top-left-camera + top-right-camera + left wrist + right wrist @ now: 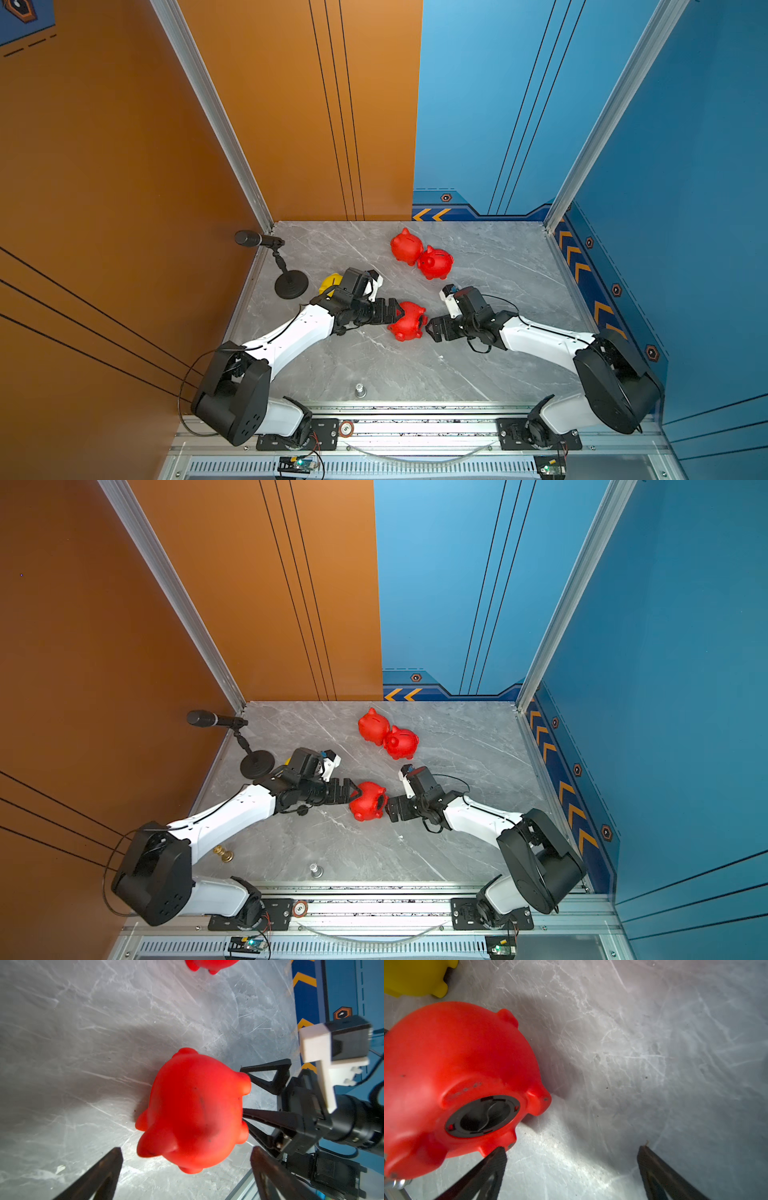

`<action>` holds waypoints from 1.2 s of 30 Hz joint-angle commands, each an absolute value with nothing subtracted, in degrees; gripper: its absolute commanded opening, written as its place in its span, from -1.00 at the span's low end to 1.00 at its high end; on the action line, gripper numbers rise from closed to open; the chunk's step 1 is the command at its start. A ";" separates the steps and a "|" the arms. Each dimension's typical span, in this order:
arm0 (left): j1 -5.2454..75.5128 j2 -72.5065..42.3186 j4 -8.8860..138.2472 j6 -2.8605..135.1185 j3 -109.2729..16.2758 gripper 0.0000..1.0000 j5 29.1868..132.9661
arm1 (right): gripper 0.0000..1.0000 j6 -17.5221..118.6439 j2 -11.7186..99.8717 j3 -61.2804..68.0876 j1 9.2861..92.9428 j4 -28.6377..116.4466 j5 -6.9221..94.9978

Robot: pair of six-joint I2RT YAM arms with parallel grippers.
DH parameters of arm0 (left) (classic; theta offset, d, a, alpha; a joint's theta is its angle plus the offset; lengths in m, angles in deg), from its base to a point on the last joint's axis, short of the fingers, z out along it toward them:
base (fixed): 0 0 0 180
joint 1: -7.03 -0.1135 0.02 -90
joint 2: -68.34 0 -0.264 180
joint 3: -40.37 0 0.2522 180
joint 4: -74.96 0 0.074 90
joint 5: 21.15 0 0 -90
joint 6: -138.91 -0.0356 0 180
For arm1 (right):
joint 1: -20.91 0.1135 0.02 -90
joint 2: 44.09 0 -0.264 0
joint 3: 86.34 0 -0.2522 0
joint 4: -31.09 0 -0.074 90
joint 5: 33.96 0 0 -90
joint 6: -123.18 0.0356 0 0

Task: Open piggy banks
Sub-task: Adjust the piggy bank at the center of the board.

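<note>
Left fingers (395, 313): wide. In the left wrist view the pig (193, 1109) sat partway into the gap, with daylight on both sides. You had no hold on it.

Right fingers (434, 328): also wide, with nothing in them. In the right wrist view one tip touched a foot of the pig just beside the plug (481, 1115). The rest of the gap stood over bare worktop (374, 365), so your line was off to one side of the plug.

The pig lay on its side mid-worktop, between the two arms. Its back faced the left arm and its belly faced the right. The plug was a dark disc with a curved ridge across it, and it looked seated flush in the belly hole.

Other pigs: the yellow pig (330, 282) was behind the left wrist, mostly hidden. Two red pigs (406, 246) touched each other near the far edge, well apart from the work. I couldn't see their plugs.

Step, as I judged it: you had this pig lined up for opening, with nothing braced or gripped yet.

The next move called for:
- closing the left fingers on the body to pin it, squarely, since the glossy round shell would likely squirt out of a skewed pinch;
- sliding the right fingers across until the plug was centred between them;
- narrowing them onto the ridge, then twisting.
</note>
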State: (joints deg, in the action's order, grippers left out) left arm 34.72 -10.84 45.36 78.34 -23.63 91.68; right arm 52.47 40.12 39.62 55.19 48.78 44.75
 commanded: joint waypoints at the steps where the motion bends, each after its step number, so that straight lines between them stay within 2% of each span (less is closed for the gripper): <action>1: 34.60 -9.37 45.03 75.85 -25.45 0.95 91.73 | 0.99 51.20 39.13 40.34 54.82 49.69 45.13; 12: 40.20 -15.01 56.11 77.42 -25.74 0.95 84.20 | 0.99 52.84 42.00 39.25 54.60 46.97 44.90; 24: 47.43 -20.57 63.22 76.60 -21.61 0.95 70.94 | 0.99 53.35 43.00 39.29 54.54 45.39 44.59; 30: 47.17 -22.16 66.59 76.54 -18.44 0.95 72.40 | 0.99 53.37 43.54 39.33 53.81 44.85 44.00; 36: 42.88 -24.23 74.41 81.44 -12.80 0.95 79.39 | 1.00 52.21 41.70 40.05 52.29 44.70 42.50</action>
State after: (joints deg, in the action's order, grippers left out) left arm 45.19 -21.68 73.67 78.93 -16.92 75.96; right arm 52.64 42.91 39.64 53.21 45.68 44.05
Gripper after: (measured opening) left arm 0.977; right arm 0.997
